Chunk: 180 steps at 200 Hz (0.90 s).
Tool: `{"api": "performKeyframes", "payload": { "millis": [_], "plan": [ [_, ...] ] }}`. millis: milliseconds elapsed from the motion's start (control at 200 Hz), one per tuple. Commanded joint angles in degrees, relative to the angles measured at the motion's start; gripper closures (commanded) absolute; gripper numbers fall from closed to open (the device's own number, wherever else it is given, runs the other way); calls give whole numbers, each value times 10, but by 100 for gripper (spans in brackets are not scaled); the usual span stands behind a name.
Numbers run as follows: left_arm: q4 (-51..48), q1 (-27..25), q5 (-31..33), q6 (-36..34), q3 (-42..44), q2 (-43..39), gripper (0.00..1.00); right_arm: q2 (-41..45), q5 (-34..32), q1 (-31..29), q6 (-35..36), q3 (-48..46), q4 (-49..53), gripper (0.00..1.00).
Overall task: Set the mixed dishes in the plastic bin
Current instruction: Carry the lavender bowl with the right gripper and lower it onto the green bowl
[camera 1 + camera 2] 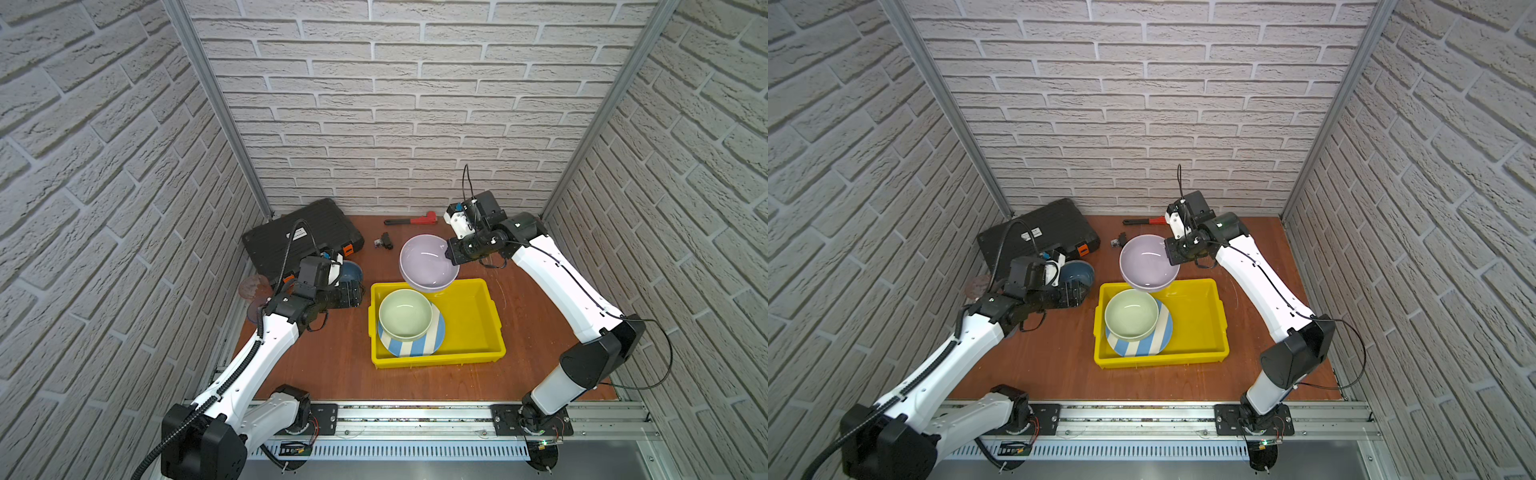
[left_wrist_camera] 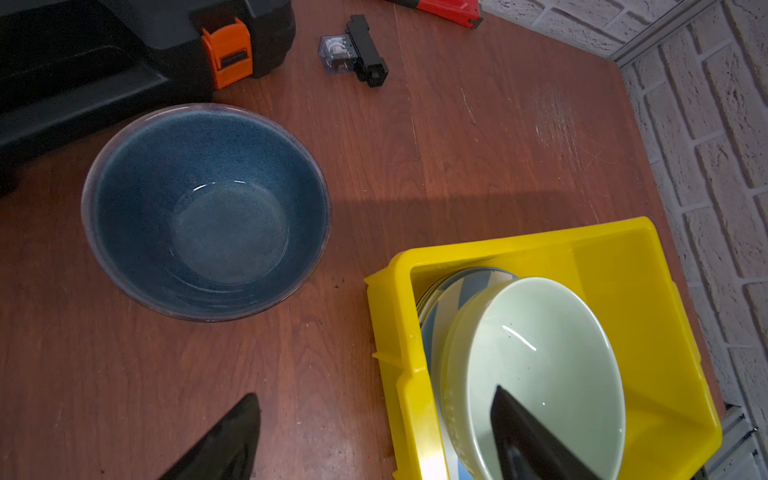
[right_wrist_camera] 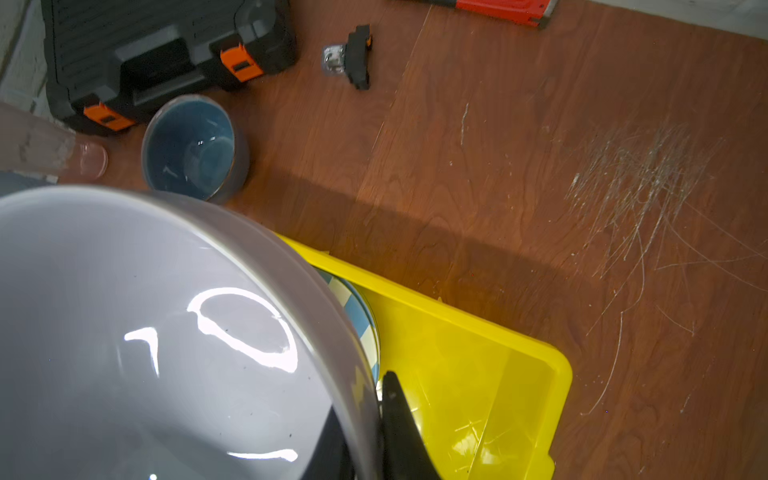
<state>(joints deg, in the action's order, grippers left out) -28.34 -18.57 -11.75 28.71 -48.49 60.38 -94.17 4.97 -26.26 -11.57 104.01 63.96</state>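
Observation:
My right gripper [image 1: 451, 257] is shut on the rim of the lavender bowl [image 1: 428, 262], which hangs tilted over the far edge of the yellow plastic bin [image 1: 436, 359]. In the right wrist view its fingers [image 3: 390, 399] pinch the bowl wall [image 3: 166, 332]. Inside the bin a pale green bowl [image 1: 405, 313] sits on a blue-white striped plate [image 1: 415, 349]. A blue bowl [image 2: 208, 212] stands on the table left of the bin. My left gripper [image 2: 374, 395] is open and empty, between the blue bowl and the bin's left wall [image 2: 399, 332]. Tinted tumblers [image 1: 253, 286] lie partly hidden behind my left arm.
A black ribbed tool case [image 1: 299, 237] with orange latches fills the back left corner. A red pipe wrench [image 1: 415, 219] lies along the back wall. A small black and clear part [image 1: 384, 241] sits between the case and the lavender bowl. Brick walls close in three sides.

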Motion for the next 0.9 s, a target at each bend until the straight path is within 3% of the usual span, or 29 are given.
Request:
{"api": "performKeyframes", "payload": {
  "millis": [0,470,895],
  "plan": [
    [12,7,12,3,-15,-7,14,24,12,-27,-1,33,-15,95],
    [6,18,16,5,-15,-17,13,-43,-30,-105,-2,30,-10,94],
    [-4,26,18,4,-14,-17,13,-63,-17,-115,-14,-50,-80,94]
  ]
}}
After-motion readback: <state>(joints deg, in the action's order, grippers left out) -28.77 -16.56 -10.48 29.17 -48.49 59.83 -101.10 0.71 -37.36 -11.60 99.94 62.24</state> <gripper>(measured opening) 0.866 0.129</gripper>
